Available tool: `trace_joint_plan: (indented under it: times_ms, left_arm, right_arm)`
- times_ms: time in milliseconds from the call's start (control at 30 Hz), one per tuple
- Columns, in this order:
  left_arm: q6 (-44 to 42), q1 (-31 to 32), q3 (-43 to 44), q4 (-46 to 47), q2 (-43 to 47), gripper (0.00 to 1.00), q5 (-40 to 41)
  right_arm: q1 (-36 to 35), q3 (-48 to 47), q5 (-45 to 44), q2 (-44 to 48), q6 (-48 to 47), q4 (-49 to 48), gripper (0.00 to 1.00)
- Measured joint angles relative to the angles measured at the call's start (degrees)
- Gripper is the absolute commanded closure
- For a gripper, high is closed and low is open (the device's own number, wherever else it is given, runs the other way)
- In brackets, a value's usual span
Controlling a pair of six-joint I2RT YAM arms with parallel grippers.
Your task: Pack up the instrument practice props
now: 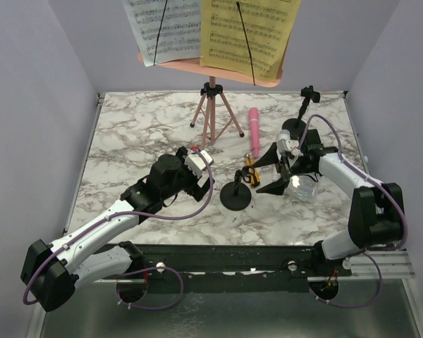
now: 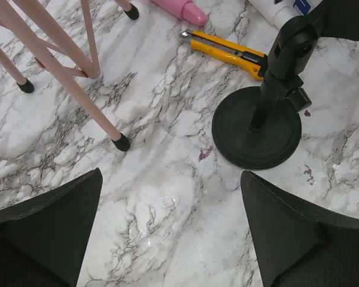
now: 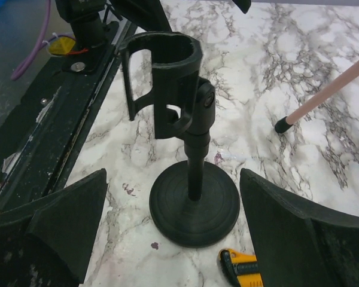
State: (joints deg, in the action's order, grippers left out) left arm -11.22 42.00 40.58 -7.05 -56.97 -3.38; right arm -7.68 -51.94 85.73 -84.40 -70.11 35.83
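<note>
Mic mount (image 3: 194, 212) upright before spread right jaws

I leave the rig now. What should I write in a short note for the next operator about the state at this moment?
Left gripper: jaws open, empty, raised over the table beside the pink tripod.
Right gripper: jaws open, empty, facing the near mic mount; its clip is empty.
White page and yellow page sit on the music rack at the back; pink microphone lies on the table; second mic mount stands back right.
Done: nothing visibly packed. Left: all of it.
</note>
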Motion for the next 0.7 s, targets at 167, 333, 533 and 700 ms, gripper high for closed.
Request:
trace_joint_plan:
  times_ms: [167,333,533,700]
  left_arm:
    - [-0.04,0.0,0.0,-0.02,0.0,0.01,0.02]
    - [-0.24,0.0,0.0,-0.17,0.0,0.01,0.04]
    - [-0.42,0.0,-0.02,-0.46,0.0,0.01,0.2]
    - [-0.44,0.0,-0.02,-0.46,0.0,0.01,0.2]
  right_arm:
    - [-2.49,-9.03,0.37,-10.51,-11.26,10.93,0.12]
    - [-5.42,-13.86,0.28,-17.07,-18.78,19.19,0.16]
    - [-9.7,-17.05,-0.17,-20.85,-20.2,22.88,0.22]
    - [-10.69,-17.49,-0.87,-21.86,-20.22,23.71,0.29]
